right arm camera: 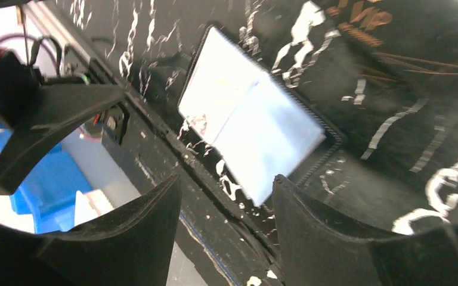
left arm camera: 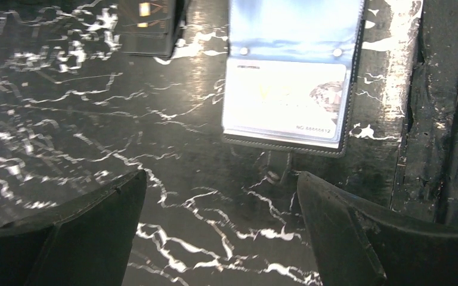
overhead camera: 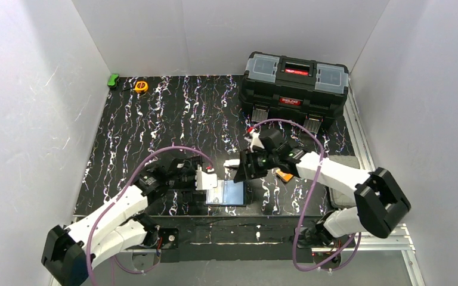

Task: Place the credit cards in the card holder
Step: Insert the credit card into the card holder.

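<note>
The card holder (overhead camera: 229,193) lies open near the table's front edge, its shiny bluish sleeves facing up. In the left wrist view a silver-white printed credit card (left arm camera: 280,98) sits inside the near sleeve of the holder (left arm camera: 349,89). My left gripper (left arm camera: 220,179) is open just short of the holder's clasp tab, holding nothing. My right gripper (right arm camera: 226,182) hangs open above the holder's (right arm camera: 250,113) front corner, also holding nothing. An orange credit card (overhead camera: 284,176) lies on the table under the right arm.
A flat dark piece with gold print (left arm camera: 149,21) lies just beyond the holder. The large black toolbox (overhead camera: 295,83) stands at the back right. A yellow tape measure (overhead camera: 141,86) and a green object (overhead camera: 114,80) sit at the back left corner.
</note>
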`<move>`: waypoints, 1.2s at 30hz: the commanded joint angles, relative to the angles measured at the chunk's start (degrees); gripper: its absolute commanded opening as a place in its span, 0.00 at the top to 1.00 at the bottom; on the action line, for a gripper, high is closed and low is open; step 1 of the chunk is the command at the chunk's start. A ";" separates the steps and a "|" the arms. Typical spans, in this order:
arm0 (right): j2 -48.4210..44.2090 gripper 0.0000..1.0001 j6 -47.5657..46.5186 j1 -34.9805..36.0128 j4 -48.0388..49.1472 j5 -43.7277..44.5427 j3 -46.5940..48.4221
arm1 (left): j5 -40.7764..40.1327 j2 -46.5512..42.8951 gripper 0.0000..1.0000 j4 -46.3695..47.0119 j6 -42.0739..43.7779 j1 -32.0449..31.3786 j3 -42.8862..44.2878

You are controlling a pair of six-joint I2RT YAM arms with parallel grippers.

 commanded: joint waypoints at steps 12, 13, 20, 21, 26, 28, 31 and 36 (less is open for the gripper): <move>-20.30 0.23 7.47 -12.17 -19.64 27.19 -5.15 | 10.04 16.49 0.02 -7.97 -5.44 -0.07 30.03; -21.20 0.20 7.49 -13.03 -21.50 29.48 -4.61 | 11.98 18.77 0.02 -7.20 -4.69 -0.08 31.06; -20.40 0.15 5.85 -25.46 -25.21 30.98 -1.89 | 17.58 28.61 0.02 11.69 -2.51 -0.33 29.36; -19.47 0.14 5.62 -27.08 -24.94 30.88 -2.00 | 18.18 30.18 0.02 12.03 -2.06 -0.29 30.25; -14.70 0.13 3.77 -33.90 -19.73 29.81 -2.20 | 19.93 34.43 0.02 12.23 0.27 -0.49 32.36; -12.15 0.12 2.83 -36.01 -17.62 28.88 -1.34 | 20.88 33.98 0.02 12.09 0.78 -0.48 31.64; -6.93 0.12 1.19 -37.77 -16.22 27.98 1.54 | 21.90 32.59 0.02 10.39 1.39 -0.55 30.89; -0.01 0.13 0.96 -39.05 -11.29 25.46 3.70 | 22.46 29.26 0.02 7.51 2.47 -0.56 29.47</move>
